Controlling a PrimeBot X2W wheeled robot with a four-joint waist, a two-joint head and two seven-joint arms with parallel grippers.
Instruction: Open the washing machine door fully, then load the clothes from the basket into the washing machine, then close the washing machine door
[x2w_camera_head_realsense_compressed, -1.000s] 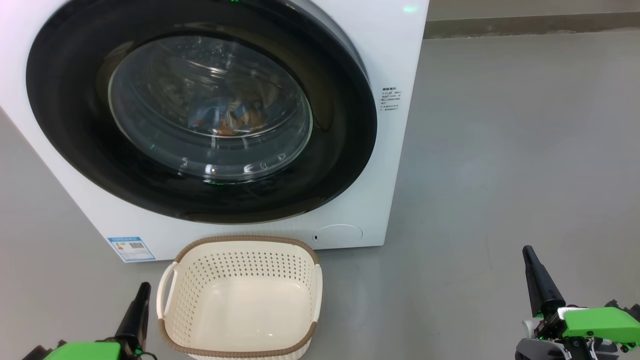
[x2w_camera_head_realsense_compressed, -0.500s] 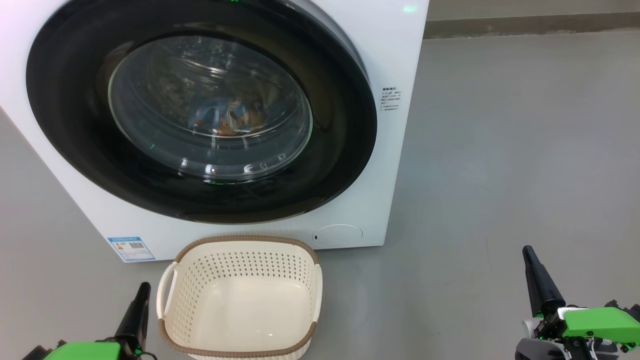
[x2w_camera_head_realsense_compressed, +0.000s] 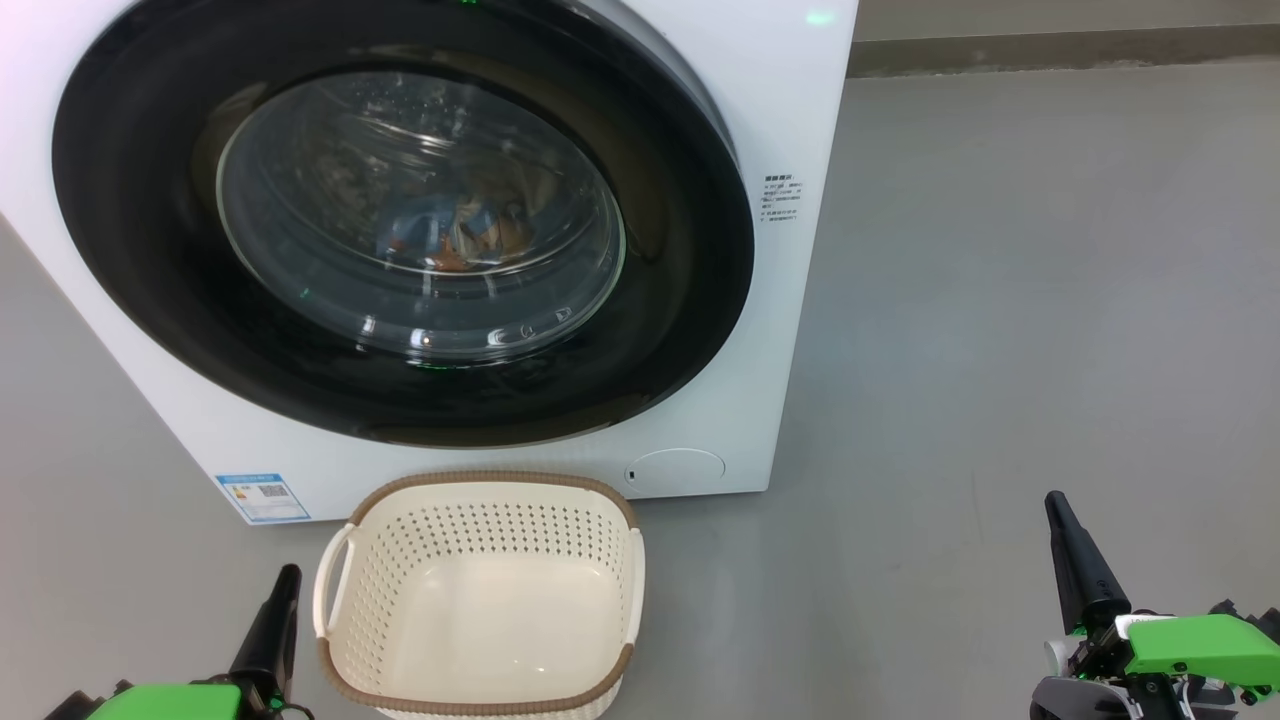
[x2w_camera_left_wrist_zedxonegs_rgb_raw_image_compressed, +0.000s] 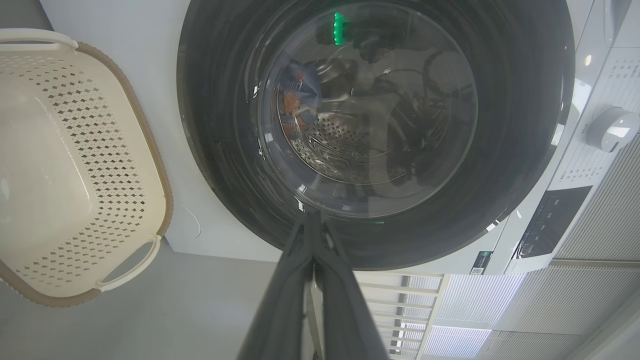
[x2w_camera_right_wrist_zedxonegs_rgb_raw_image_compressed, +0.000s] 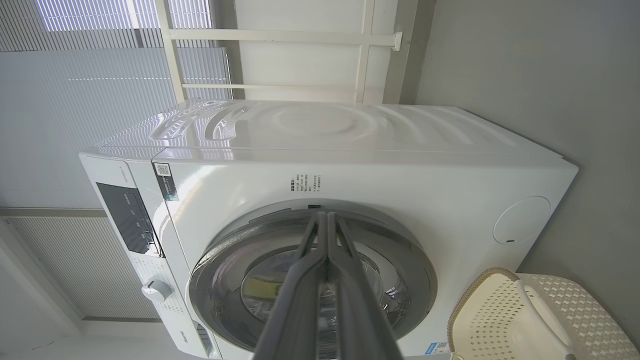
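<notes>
Basically, with the clothes (x2w_camera_head_realsense_compressed: 455, 235) tucked behind the closed washing machine door (x2w_camera_head_realsense_compressed: 330, 200) and the basket (x2w_camera_head_realsense_compressed: 480, 525) empty in front, the left gripper (x2w_camera_head_realsense_compressed: 280, 600) and right gripper (x2w_camera_head_realsense_compressed: 1070, 550) were parked clamped together on nothing, presumably job done.

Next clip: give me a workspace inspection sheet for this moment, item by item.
Surface: grey floor.
Job's things: washing machine door shut on the white washing machine; clothes visible behind its glass; basket empty, in front of the machine.
Clutter: nothing seen.
Grippers: left gripper and right gripper both shut, holding nothing, either side of the basket.
Cables: nothing seen.
Surroundings: window blinds behind the machine.
</notes>
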